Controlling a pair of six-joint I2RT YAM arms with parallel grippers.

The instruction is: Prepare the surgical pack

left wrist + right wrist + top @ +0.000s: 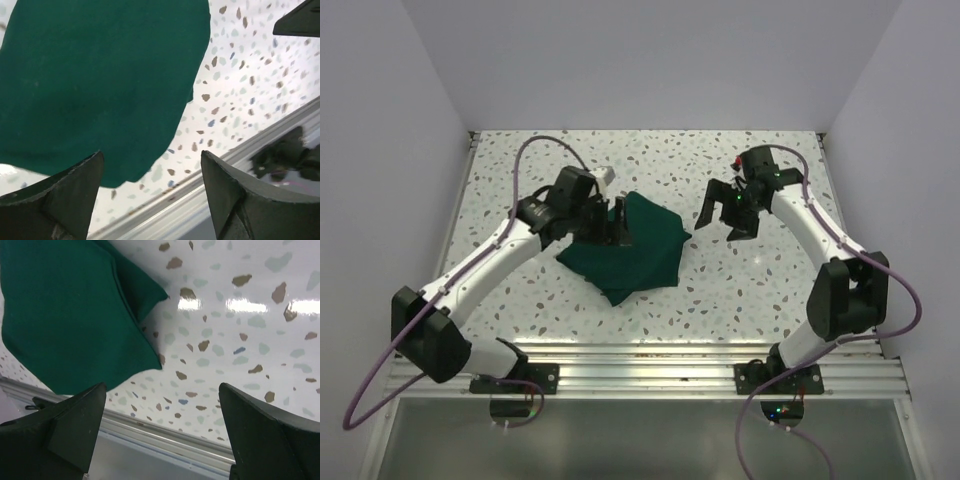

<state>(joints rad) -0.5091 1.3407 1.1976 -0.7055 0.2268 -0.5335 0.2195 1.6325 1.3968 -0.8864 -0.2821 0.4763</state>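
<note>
Top external view: green bundle (pixel 630 250) sits between the arms, left gripper (pixel 618 225) at its edge, right gripper (pixel 723 218) farther off, both spread wide and empty.

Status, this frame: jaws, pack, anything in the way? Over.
Left jaws open, above the green pack at its left edge. Right jaws open, clear to its right. Pack folded into a bundle on the table. Nothing in the way.

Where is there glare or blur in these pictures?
Right wrist view: bright streaks of glare on the table, green cloth sharp. Left wrist view: no glare, dark shape near the right edge blurred. Top view: even light, nothing blurred.
</note>
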